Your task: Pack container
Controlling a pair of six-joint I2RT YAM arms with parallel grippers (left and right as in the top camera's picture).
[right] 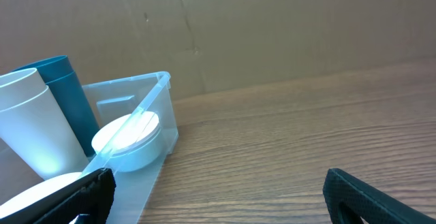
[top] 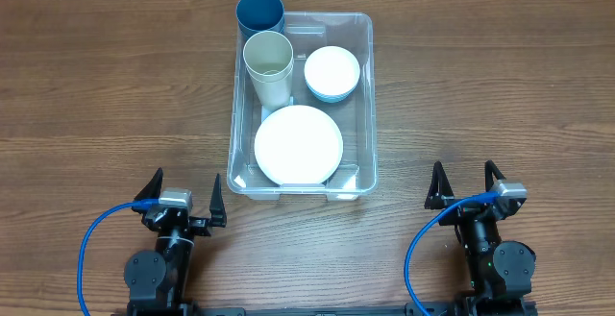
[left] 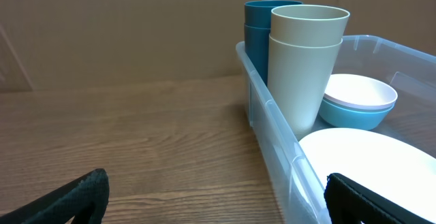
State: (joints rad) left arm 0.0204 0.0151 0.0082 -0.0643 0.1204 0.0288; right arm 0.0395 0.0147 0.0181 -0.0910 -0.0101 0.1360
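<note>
The clear container (top: pixel 367 95) stands at the table's middle. It holds a stack of white plates (top: pixel 298 144) at the near end, cream cups (top: pixel 268 64) and dark blue cups (top: pixel 259 12) along its left side, and white-over-blue bowls (top: pixel 332 73) at the far right. My left gripper (top: pixel 184 201) is open and empty, near the table's front, left of the container. My right gripper (top: pixel 466 187) is open and empty, right of it. The left wrist view shows the container wall (left: pixel 272 135), cups (left: pixel 304 60) and bowls (left: pixel 359 100). The right wrist view shows the container rim (right: pixel 146 105).
Brown cardboard (left: pixel 122 26) backs the wooden table (top: pixel 500 85). Blue cables (top: pixel 91 239) loop by both arm bases at the front edge.
</note>
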